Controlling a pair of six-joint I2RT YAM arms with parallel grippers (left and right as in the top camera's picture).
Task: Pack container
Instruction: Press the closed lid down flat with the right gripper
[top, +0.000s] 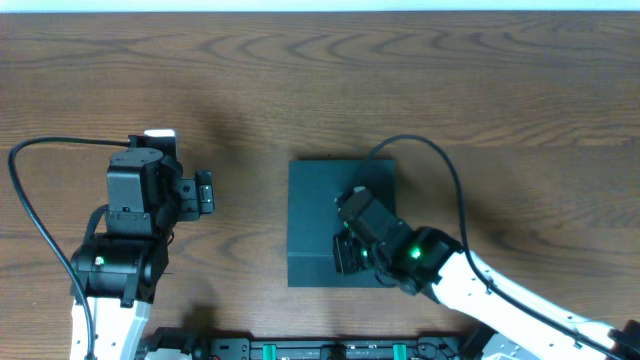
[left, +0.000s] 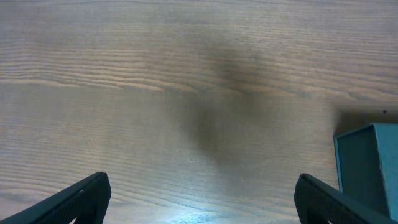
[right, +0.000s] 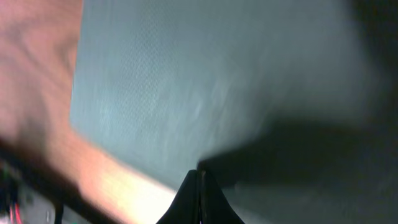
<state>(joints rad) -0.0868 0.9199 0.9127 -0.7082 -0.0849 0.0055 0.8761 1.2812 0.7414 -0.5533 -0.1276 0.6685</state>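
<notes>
On the wooden desk (top: 320, 80), the dark teal container (top: 315, 215) is set toward 5 o'clock of centre, lid shut. The right hand (top: 345, 255), fingers pressed together, is poised over its 6 o'clock edge. The left hand (top: 203, 192), fingers spread and empty, is found at its 9 o'clock, apart.

Black boxy housing (top: 135, 185) behind left claw (top: 207, 192), white links (top: 500, 295) behind right claw (right: 200, 177), looping black cables (top: 445, 165) (one per arm), green lights (top: 413, 252), dark tapered fingers (left: 81, 199).

Brown wooden table (top: 300, 80); pale strip (top: 320, 5) beyond it.
</notes>
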